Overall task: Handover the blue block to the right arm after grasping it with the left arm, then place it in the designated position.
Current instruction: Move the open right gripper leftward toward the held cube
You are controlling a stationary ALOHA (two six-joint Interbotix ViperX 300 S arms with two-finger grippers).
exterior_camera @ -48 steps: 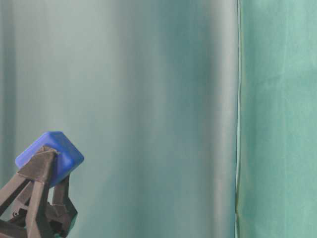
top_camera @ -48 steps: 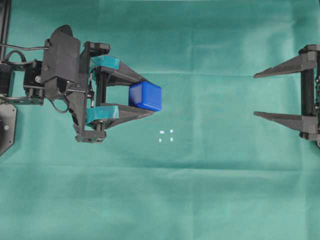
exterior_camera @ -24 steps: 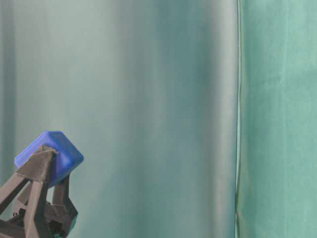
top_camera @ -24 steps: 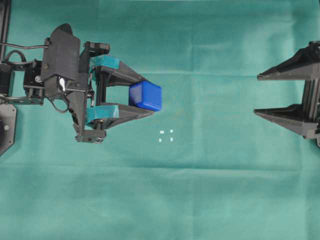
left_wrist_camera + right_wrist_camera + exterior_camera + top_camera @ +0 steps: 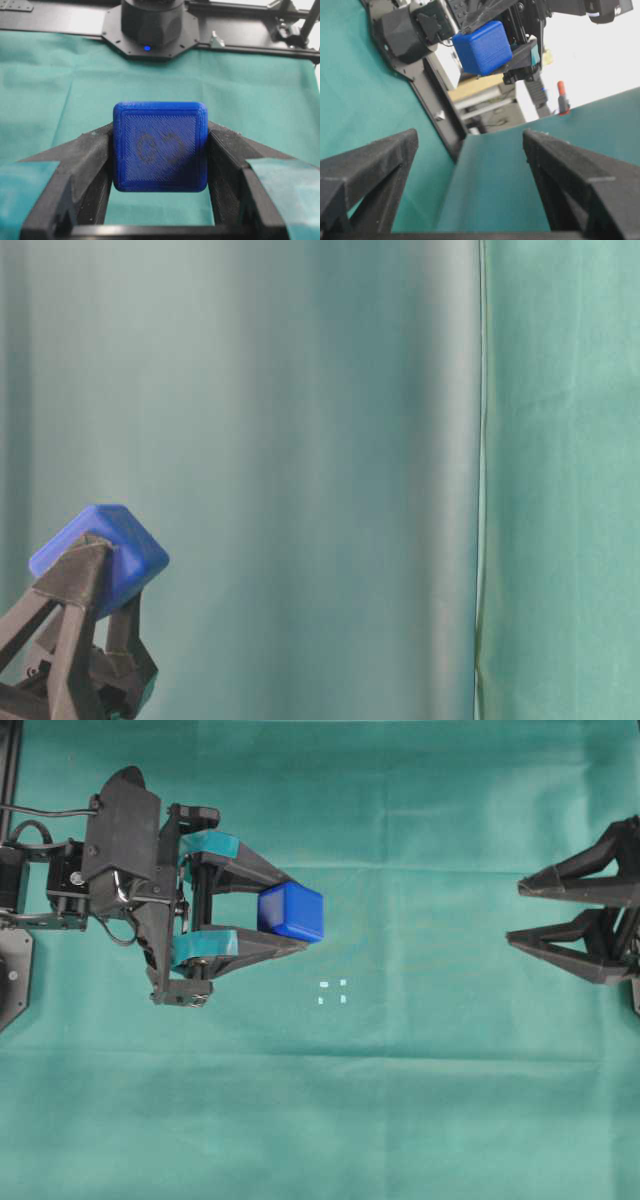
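Left wrist: blue block (faint scuffed mark) squarely clamped.

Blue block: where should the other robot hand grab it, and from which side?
Probably by its free outer half. The blue block is pinched between the left hand's teal-taped fingers, which cover two opposite sides. Its top, bottom and outward face stay bare. The open right hand faces it across the cloth, so it should come straight in from the right of the overhead view and close on top and bottom.
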